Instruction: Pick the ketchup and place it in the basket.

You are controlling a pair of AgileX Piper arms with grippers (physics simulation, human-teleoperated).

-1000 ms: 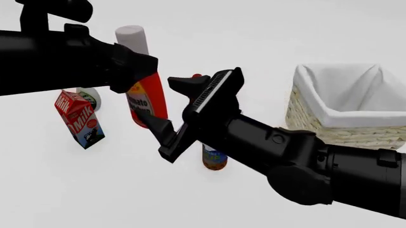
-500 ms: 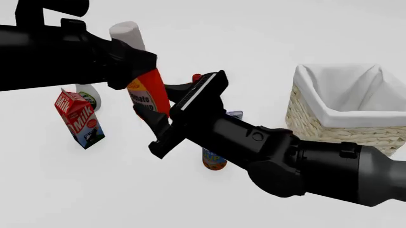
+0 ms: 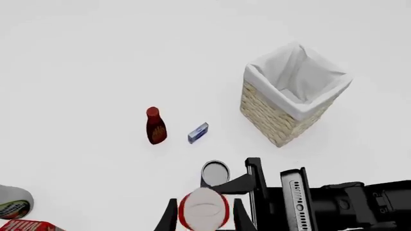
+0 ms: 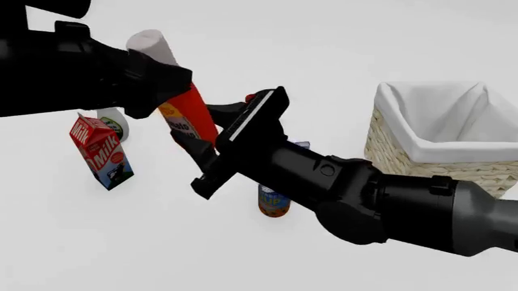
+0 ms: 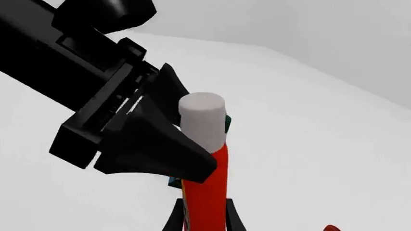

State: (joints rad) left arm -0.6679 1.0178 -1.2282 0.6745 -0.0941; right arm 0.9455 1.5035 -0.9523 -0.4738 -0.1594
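The ketchup (image 4: 188,112) is lifted off the table and tilted, with both grippers closed on it: left gripper (image 4: 162,85) near the cap, right gripper (image 4: 215,130) lower. The basket (image 4: 441,136) stands well apart.

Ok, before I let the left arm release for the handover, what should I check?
1. Left pincer shut on the ketchup just below its cap: ok.
2. Ketchup body between the fingers of the right pincer: ok.
3. Right pincer clamped on the bottle: cannot tell; confirm before releasing.
4. Ketchup upright: not ok, tilted, off the table.
5. Basket upright, mouth open, on the right arm's side: ok.
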